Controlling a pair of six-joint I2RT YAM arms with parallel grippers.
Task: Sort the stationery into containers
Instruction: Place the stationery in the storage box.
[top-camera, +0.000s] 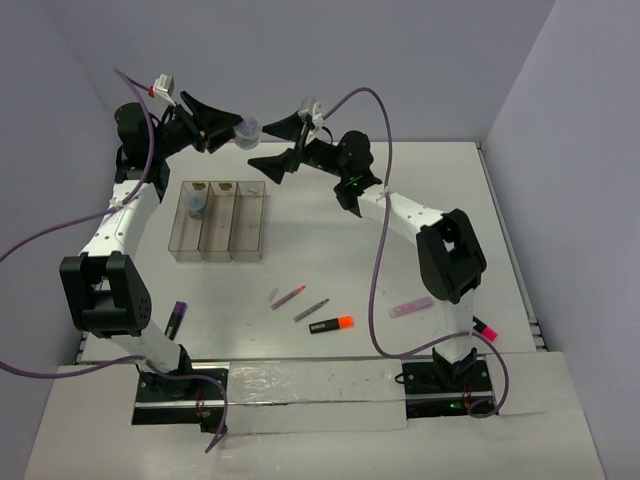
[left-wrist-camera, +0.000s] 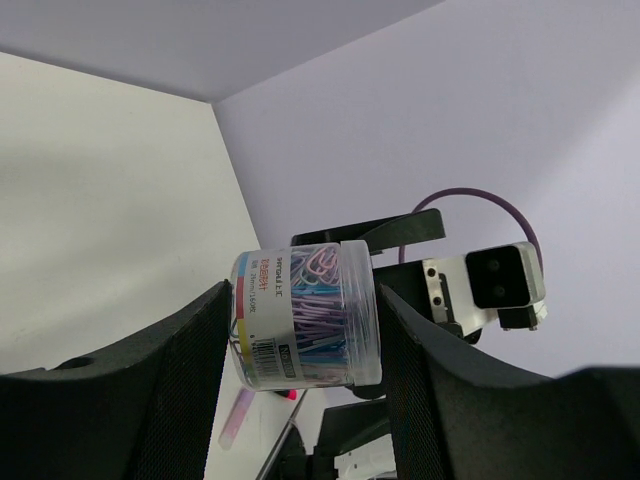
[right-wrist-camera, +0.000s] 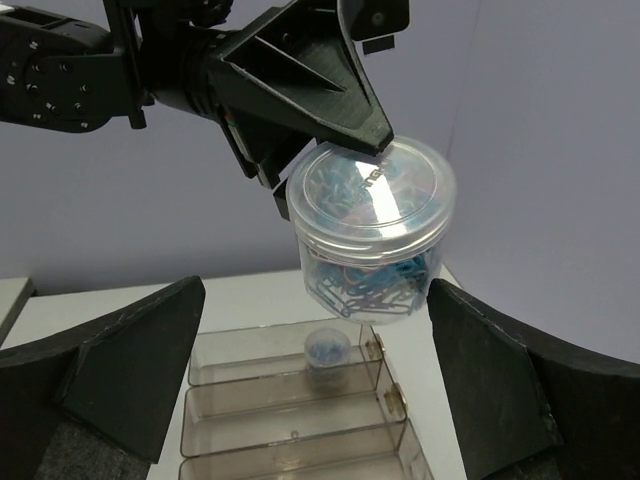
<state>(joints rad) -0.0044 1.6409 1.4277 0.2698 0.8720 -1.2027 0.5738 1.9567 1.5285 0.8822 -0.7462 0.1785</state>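
Note:
My left gripper (top-camera: 232, 131) (left-wrist-camera: 303, 305) is shut on a clear round jar of coloured paper clips (top-camera: 247, 129) (left-wrist-camera: 305, 315) (right-wrist-camera: 370, 230), held in the air behind the containers. My right gripper (top-camera: 268, 146) (right-wrist-camera: 315, 300) stands open, facing that jar from the right, its fingers apart from it. The containers, a clear three-compartment tray (top-camera: 247, 225) (right-wrist-camera: 250, 415), lie on the table below. A second small jar of clips (top-camera: 196, 205) (right-wrist-camera: 327, 352) stands in the leftmost compartment.
On the table lie a pink pen (top-camera: 288, 297), a grey pen (top-camera: 311, 309), an orange-black highlighter (top-camera: 331, 324), a pale pink bar (top-camera: 411, 306) (left-wrist-camera: 237, 415), a purple highlighter (top-camera: 176, 318) near the left arm and a pink-black highlighter (top-camera: 485, 327) at the right edge.

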